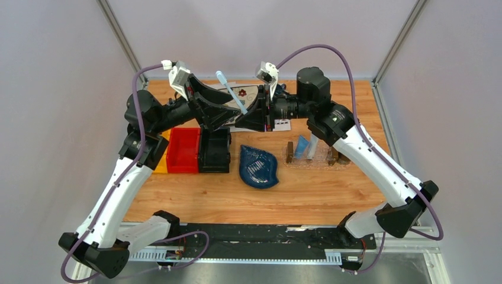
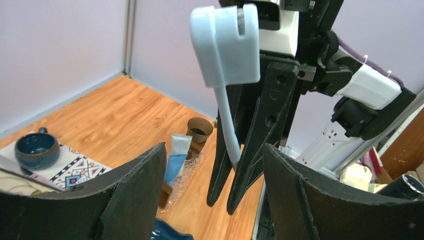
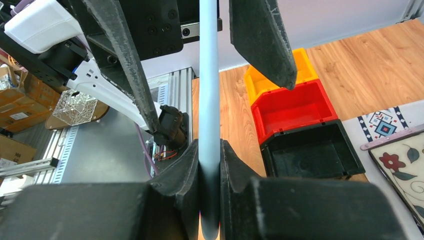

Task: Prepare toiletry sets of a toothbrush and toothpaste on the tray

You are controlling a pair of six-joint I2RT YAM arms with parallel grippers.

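Observation:
My right gripper (image 1: 247, 115) (image 3: 210, 150) is shut on the handle of the pale white-blue toothbrush (image 1: 232, 92) (image 3: 209, 95) and holds it in the air above the back of the table, head up (image 2: 225, 45). My left gripper (image 1: 228, 106) (image 2: 214, 150) is open, and its fingers (image 3: 125, 60) flank the toothbrush without touching it. The clear tray (image 1: 319, 161) (image 2: 186, 172) with a brown block at each end lies to the right. A light blue toothpaste tube (image 1: 302, 146) (image 2: 172, 167) and a white-grey one (image 1: 312, 145) (image 2: 181, 142) lean in it.
A dark blue leaf-shaped dish (image 1: 258, 167) lies mid-table. Yellow (image 1: 161, 160), red (image 1: 182, 151) and black (image 1: 214, 151) bins stand in a row on the left. A patterned mat with a plate (image 1: 251, 94) and a blue cup (image 2: 36, 150) is at the back.

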